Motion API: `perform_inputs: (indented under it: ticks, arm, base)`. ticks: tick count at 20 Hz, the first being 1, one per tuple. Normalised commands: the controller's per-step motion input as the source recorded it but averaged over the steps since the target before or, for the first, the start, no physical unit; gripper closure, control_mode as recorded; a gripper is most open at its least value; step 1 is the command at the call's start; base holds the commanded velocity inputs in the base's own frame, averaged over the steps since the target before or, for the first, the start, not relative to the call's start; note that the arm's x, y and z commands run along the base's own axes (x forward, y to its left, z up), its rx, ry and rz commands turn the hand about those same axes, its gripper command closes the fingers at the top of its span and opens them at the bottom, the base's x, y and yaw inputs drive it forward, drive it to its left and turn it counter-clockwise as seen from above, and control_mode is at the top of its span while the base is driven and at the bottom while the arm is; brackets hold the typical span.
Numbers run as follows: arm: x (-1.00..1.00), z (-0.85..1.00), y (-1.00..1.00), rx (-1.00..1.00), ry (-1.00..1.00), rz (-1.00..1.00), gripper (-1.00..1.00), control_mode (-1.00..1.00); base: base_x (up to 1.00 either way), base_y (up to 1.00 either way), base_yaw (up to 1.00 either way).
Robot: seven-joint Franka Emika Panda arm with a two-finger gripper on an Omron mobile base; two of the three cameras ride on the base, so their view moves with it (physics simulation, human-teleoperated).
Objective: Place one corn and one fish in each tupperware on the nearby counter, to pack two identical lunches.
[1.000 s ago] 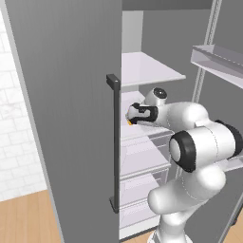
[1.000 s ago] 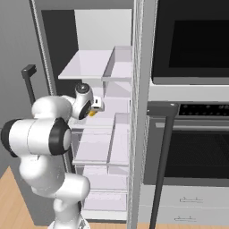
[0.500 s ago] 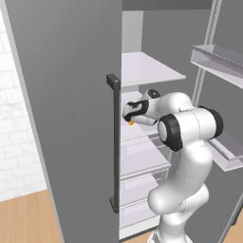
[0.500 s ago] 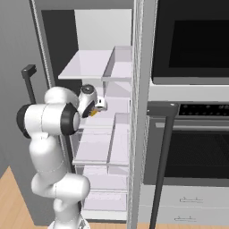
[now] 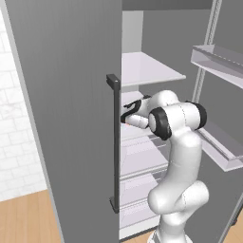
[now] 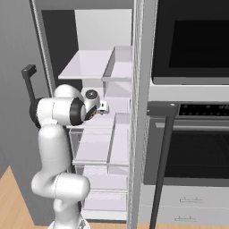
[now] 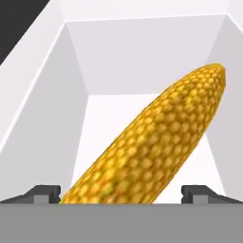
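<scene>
One gripper (image 7: 121,193), jaws spread wide, the two dark fingertips (image 7: 45,193) well apart; whether they touch anything cannot be told.
One corn (image 7: 156,147), yellow-orange, lying between the fingertips and slanting away up-right, in a white-walled fridge compartment (image 7: 76,71).
Arm reaching into the open fridge (image 5: 142,71) at mid-shelf height; oven (image 6: 188,94) alongside.

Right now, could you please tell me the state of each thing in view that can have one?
Gripper: open, fingertips either side of the corn.
Corn: lying in a white fridge bin, not yet gripped.
Fridge door: open.
Fridge shelf: bare.
Oven door: closed.
</scene>
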Motion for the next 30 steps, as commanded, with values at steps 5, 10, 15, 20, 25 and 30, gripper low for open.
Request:
perform_inputs:
  ticks: [5, 10, 15, 20, 25, 30]
  arm:
    - [0.18, -0.56, -0.10, 0.00, 0.00, -0.01, 1.00, -1.00]
    - [-0.29, -0.33, -0.34, 0.00, 0.00, -0.04, 1.00, -1.00]
    - [-1.00, 0.23, -0.54, 0.01, -0.07, -0.09, 1.00, -1.00]
    - [-1.00, 1.00, -0.14, 0.00, -0.10, -0.02, 1.00, -1.00]
    - [-1.00, 1.00, -0.02, 0.00, -0.02, 0.00, 1.00, -1.00]
    - [-1.00, 1.00, 0.00, 0.00, 0.00, 0.00, 1.00, -1.00]
  base:
    - [0.00, 0.00, 0.00]
    - [0.00, 0.00, 0.00]
    - [0.00, 0.00, 0.00]
    - [0.00, 0.00, 0.00]
    - [0.00, 0.00, 0.00]
    - [0.00, 0.00, 0.00]
